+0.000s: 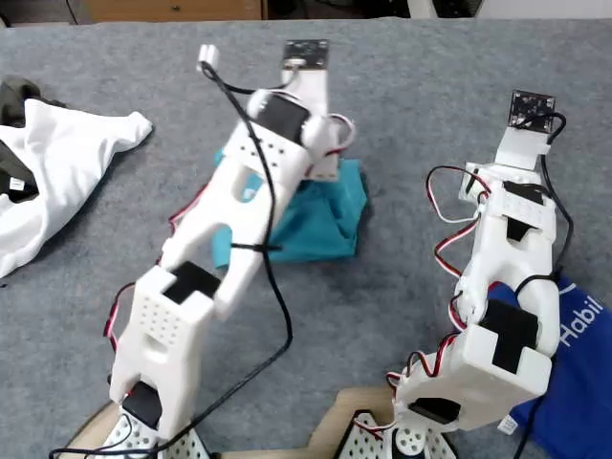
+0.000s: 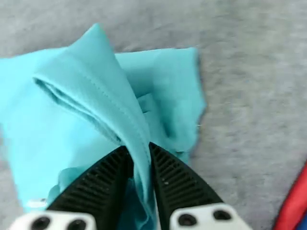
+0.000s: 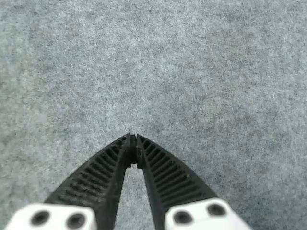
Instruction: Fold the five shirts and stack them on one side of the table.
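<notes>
Risk: the teal shirt [image 2: 163, 91] could slip free if pulled quickly, since only a thin ridge of cloth was pinched.
Teal shirt: bunched at the middle of the surface [image 1: 402, 86], its raised fold running up between the left jaws.
Left jaws: clenched on that fold.
Right jaws: closed, empty, over bare surface.

Shirt pile [image 1: 57, 172] left of middle shirt [image 1: 325, 220]

Plain teal shirt [image 1: 325, 220] mid-frame. White shirt [image 1: 57, 172] at left edge, dark cloth [image 1: 14, 96] above it. Blue shirt [image 1: 574, 382] with white lettering, lower right. Table [image 1: 421, 115] mottled grey. Left arm [image 1: 239, 220] and right arm [image 1: 507, 287] white with black patches, red-white-black wires. Left gripper [image 2: 140, 148] and right gripper [image 3: 133, 139] black, ribbed.
</notes>
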Controlling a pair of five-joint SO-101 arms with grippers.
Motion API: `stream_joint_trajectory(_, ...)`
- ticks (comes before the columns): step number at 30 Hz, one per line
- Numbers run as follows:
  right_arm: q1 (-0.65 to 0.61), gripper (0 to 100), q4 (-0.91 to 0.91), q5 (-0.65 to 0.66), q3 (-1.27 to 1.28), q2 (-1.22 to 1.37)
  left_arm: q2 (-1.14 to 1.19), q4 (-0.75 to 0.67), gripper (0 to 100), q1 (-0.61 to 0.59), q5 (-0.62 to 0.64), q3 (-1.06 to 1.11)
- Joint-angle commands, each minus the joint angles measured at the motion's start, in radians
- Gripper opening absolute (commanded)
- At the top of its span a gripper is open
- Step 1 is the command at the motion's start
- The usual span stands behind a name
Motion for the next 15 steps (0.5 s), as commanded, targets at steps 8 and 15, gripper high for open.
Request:
stream_joint_trajectory(8,0.015,0.5,-0.023,-0.009,-0.048,-0.005,0.136,-0.123,3,0.094,0.014,-0.049)
stream_joint_trajectory(15,0.015,0.5,-0.023,-0.009,-0.048,-0.005,0.226,-0.118,3,0.095,0.014,-0.167)
